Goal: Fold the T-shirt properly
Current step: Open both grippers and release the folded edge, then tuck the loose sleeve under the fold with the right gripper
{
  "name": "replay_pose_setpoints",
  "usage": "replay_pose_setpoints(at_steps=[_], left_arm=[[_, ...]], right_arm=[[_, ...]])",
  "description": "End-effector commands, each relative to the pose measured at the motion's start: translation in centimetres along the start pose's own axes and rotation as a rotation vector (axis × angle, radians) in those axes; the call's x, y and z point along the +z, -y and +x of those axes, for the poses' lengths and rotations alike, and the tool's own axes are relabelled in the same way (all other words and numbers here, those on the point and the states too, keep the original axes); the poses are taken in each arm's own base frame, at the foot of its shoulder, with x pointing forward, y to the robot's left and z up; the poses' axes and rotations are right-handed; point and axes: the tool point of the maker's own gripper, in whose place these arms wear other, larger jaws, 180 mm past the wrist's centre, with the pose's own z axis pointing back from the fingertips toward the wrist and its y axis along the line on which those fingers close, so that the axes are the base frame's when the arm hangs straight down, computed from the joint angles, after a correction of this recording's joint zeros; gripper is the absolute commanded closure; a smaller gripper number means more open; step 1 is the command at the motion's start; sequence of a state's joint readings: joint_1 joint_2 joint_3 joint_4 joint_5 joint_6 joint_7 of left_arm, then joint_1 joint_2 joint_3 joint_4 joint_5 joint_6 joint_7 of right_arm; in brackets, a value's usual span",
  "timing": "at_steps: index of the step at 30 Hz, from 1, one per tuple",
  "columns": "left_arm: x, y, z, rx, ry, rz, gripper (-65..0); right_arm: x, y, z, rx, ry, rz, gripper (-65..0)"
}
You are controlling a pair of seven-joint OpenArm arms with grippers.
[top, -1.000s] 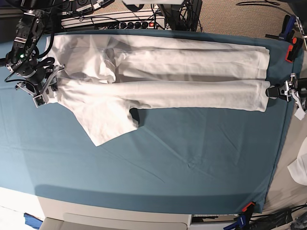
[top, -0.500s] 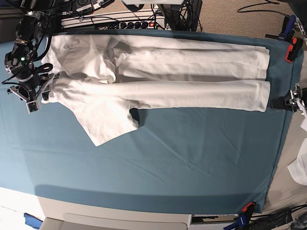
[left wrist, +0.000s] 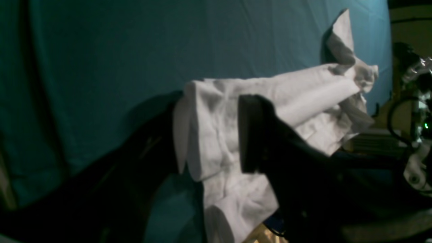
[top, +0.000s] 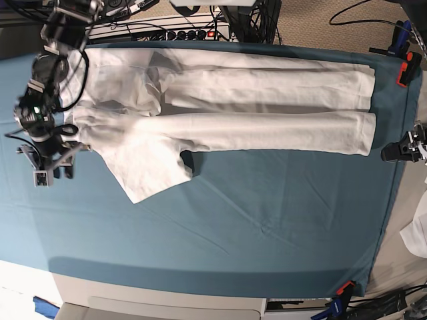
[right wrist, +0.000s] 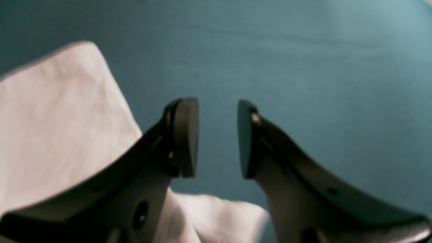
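Note:
The white T-shirt (top: 227,110) lies folded into a long band across the far half of the teal table cloth (top: 253,220), with one sleeve (top: 150,170) sticking out toward the front. My right gripper (top: 53,170) hangs open just off the shirt's left end. In the right wrist view it (right wrist: 217,135) has nothing between its fingers, only teal cloth, with shirt fabric (right wrist: 57,128) to the left. My left gripper (top: 399,152) stands open, to the right of the hem and apart from it. The left wrist view shows it (left wrist: 209,135) over the shirt's hem end (left wrist: 303,91).
A power strip (top: 180,33) and cables run along the table's back edge. Orange clamps (top: 403,70) (top: 345,288) pin the cloth at the right side and front corner. A small white scrap (top: 417,233) lies off the table's right edge.
My right gripper has come off the shirt's left end and moved toward the front. My left gripper has drawn back to the right, away from the hem.

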State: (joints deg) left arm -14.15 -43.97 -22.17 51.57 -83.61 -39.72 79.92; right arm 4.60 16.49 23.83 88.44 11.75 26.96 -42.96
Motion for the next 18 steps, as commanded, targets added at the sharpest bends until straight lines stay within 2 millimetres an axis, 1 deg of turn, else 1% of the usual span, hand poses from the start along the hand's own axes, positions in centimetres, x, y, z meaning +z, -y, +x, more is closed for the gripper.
replay_pose_setpoints(at_steps=[1, 2, 5, 6, 10, 14, 16, 18], left_arm=[[1.3, 0.5, 2.1, -0.040, 0.048, 0.002, -25.6], [1.3, 0.5, 2.2, -0.041, 0.048, 0.002, -25.6], [1.2, 0.5, 2.1, -0.040, 0.048, 0.002, -25.6], [1.2, 0.5, 2.1, -0.040, 0.048, 0.002, -25.6], [1.2, 0.5, 2.1, -0.040, 0.048, 0.002, -25.6], [1.2, 0.5, 2.1, -0.040, 0.048, 0.002, -25.6], [1.2, 0.5, 2.2, -0.040, 0.054, 0.002, -25.6], [1.3, 0.5, 2.3, -0.041, 0.056, 0.002, -25.6]], right_arm=[[-0.8, 0.6, 1.8, -0.044, 0.053, 0.009, -20.0], [-1.9, 0.3, 1.5, -0.099, 0.043, 0.038, -20.3], [-4.8, -1.0, 1.5, -0.245, 0.024, 0.145, -27.3], [-5.5, -1.5, 1.7, -0.294, 0.019, 0.180, -28.5], [-7.9, -3.1, 2.9, -0.441, -0.006, 0.275, -29.0], [-9.3, -4.1, 3.5, -0.475, -0.058, 0.307, -29.0], [-9.7, -4.6, 3.3, -0.452, -0.084, 0.308, -29.0], [-9.9, -5.6, 2.9, -0.412, -0.117, 0.324, -29.0]])
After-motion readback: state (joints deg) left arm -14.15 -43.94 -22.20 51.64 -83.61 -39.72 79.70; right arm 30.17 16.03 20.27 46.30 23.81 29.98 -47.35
